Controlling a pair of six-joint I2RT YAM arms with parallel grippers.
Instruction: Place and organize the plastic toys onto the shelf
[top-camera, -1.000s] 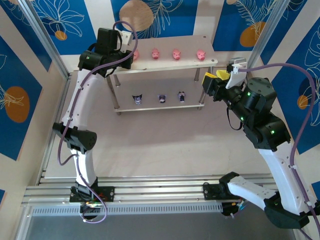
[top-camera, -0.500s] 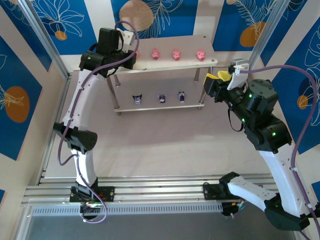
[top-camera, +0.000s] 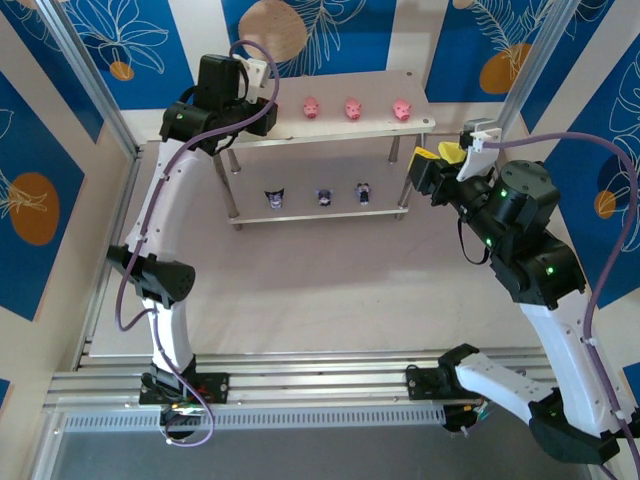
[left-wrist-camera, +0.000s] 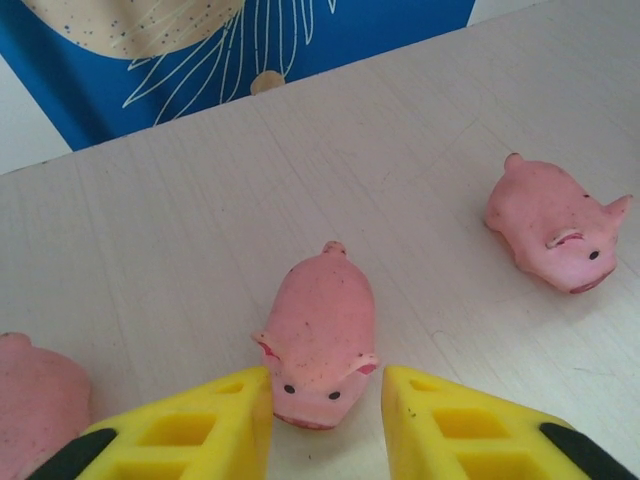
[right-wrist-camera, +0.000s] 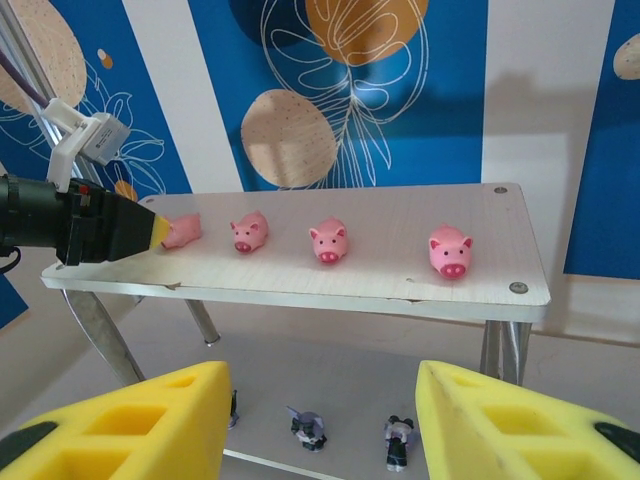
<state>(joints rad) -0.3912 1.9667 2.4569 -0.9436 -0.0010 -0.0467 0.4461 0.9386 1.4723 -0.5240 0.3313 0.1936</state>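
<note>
Wall panels (top-camera: 340, 30) in broad blue and white stripes close the top and both sides of the overhead frame. They are printed with white line-drawn leaves and discs (a tan disc (top-camera: 272, 28) at top centre, orange ones (top-camera: 505, 68) elsewhere). Silver posts (top-camera: 90, 85) slant in at upper left and upper right. The pale tabletop (top-camera: 320, 290) fills the middle, and ribbed aluminium rails (top-camera: 320, 385) cross the bottom.

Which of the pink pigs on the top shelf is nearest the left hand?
The pig between the yellow fingers of the left hand; the neighbouring pigs sit clear.
</note>
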